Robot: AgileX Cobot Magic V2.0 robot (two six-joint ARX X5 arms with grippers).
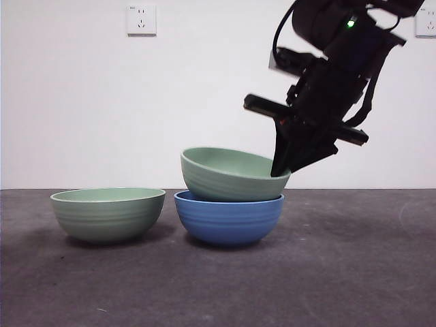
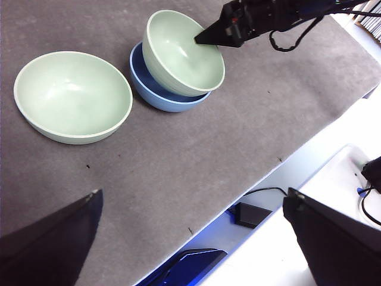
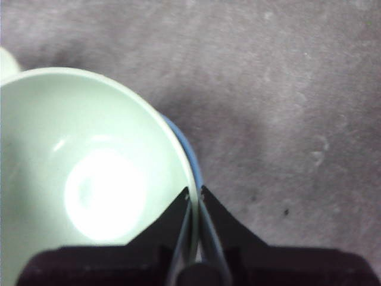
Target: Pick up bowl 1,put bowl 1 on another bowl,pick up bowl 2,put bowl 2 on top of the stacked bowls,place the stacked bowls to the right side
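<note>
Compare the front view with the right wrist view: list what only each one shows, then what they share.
Only the front view shows the whole of the second pale green bowl standing alone on the table beside the stack, the wall sockets, and the tilt of the held bowl, its far-from-gripper side raised.

Only the right wrist view shows the inside of the held bowl, with a bright glare on its bottom, and the jaws closed on its rim from both sides.

Both show the right gripper holding the pale green bowl by its rim on the blue bowl, and the dark table.
</note>
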